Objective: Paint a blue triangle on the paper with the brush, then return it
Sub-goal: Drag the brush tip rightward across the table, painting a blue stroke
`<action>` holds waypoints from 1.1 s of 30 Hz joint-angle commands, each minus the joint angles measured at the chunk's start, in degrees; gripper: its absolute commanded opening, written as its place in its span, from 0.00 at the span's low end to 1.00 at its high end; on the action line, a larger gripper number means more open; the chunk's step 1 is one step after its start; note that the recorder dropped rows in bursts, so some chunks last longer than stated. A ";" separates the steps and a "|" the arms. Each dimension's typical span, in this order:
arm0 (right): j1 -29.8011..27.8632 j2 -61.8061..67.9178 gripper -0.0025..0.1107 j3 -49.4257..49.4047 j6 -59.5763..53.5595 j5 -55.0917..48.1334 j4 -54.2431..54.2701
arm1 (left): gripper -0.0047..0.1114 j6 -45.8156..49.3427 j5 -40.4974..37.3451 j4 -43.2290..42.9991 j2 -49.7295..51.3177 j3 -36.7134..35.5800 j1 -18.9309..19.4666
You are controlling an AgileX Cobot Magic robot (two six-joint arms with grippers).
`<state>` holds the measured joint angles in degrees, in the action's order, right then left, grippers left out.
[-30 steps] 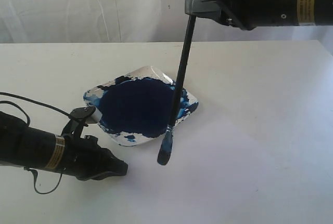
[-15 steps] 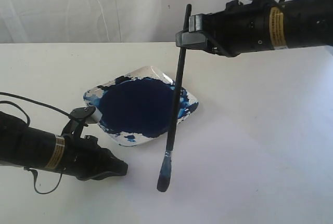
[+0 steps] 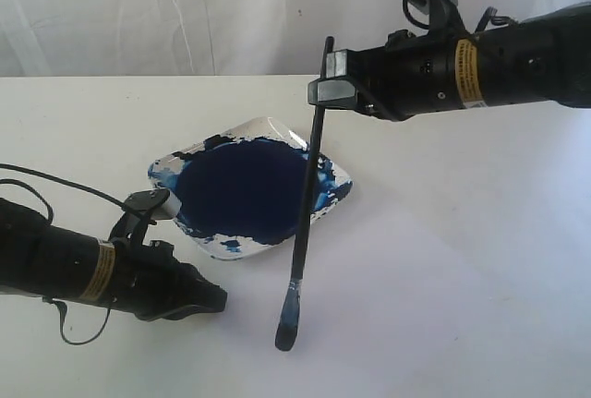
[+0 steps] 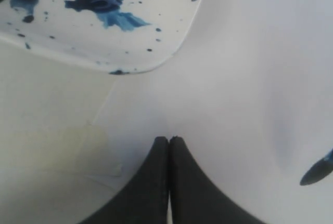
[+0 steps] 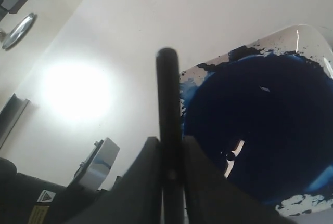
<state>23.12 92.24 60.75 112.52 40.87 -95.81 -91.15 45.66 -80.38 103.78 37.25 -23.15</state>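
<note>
My right gripper (image 3: 320, 91) (image 5: 169, 143) is shut on the upper handle of the black brush (image 3: 305, 213) (image 5: 167, 99). The brush hangs steeply, crossing the dish's right side. Its blue-stained bristle tip (image 3: 285, 333) (image 4: 317, 171) is low over the white paper (image 3: 416, 306) (image 4: 250, 78), in front of the dish. Whether the tip touches the sheet I cannot tell. No blue triangle shows on the paper in any view. My left gripper (image 3: 220, 298) (image 4: 169, 140) is held shut and empty a little above the table just in front of the dish.
A white square dish (image 3: 328, 197) (image 4: 156, 52) (image 5: 307, 34) holds a dark navy paint pool (image 3: 245, 187) in the middle of the table. The left arm (image 3: 83, 269) lies low along the front left. A white backdrop hangs behind.
My right gripper has come down and shifted left with the brush. The bristle tip has dropped from beside the dish's front rim to a spot lower and nearer the front. The left arm is still.
</note>
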 commanded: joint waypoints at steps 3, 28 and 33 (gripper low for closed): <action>-0.16 1.18 0.02 -0.24 -2.24 -2.10 1.25 | 0.04 0.13 -0.27 0.08 -0.05 0.08 -0.17; -0.16 3.31 0.02 -0.24 -11.75 -10.16 1.38 | 0.04 0.13 -0.27 -0.02 -0.05 0.08 -0.17; -0.16 3.31 0.02 -0.24 -12.40 -13.35 1.38 | 0.04 0.13 -0.27 -0.02 -0.05 0.08 -0.17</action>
<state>23.12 95.63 60.75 102.58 30.77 -93.13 -91.15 45.66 -80.38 103.78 37.25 -23.15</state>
